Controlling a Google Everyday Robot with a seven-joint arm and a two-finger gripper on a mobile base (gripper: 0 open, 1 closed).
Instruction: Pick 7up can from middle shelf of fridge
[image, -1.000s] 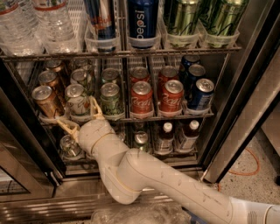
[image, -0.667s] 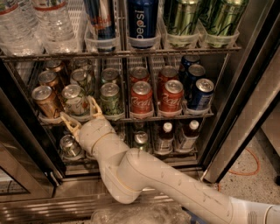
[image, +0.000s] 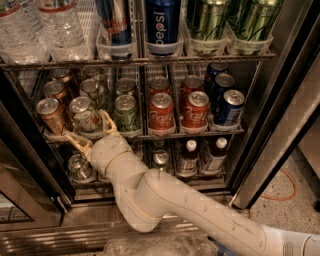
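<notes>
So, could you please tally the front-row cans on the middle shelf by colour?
Brown can: 1
7up can: 1
Green can: 1
Red cans: 2
Blue can: 1
Total: 6
Gripper: open at the 7up can, one finger on each side.

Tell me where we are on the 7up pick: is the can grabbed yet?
Done: the reach. The gripper is at the front of the middle shelf, its fingers open on either side of the 7up can. In hand: the grasp; whether the fingers touch the can, I cannot tell. Left: closing, lifting the can off its lane and drawing it out of the fridge.
</notes>
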